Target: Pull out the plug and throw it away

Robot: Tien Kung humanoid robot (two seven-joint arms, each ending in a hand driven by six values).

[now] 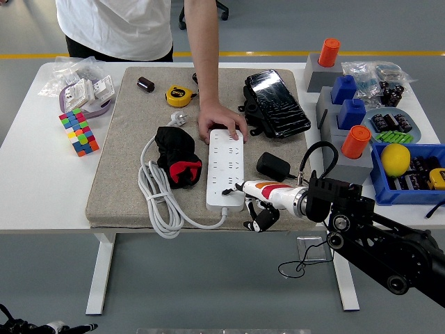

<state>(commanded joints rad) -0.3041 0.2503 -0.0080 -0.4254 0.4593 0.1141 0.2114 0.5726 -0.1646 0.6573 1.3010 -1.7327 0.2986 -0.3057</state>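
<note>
White desk point(35, 188) on a grey floor point(208, 278) with a yellow line point(313, 53) at 12 o'clock. Grey mat point(125, 167) at centre carries a white power strip point(224, 169), its coiled cable point(154, 202) at 9 o'clock of it, and a black plug adapter point(272, 166) lying just beside it at 3 o'clock. A person's hand point(220, 121) presses the strip's far end. Right robot hand point(256, 202) at the strip's near corner, fingers curled, gripping nothing. Colour cube point(78, 131) at 10 o'clock; blue bin point(410, 195) at 3 o'clock.
</note>
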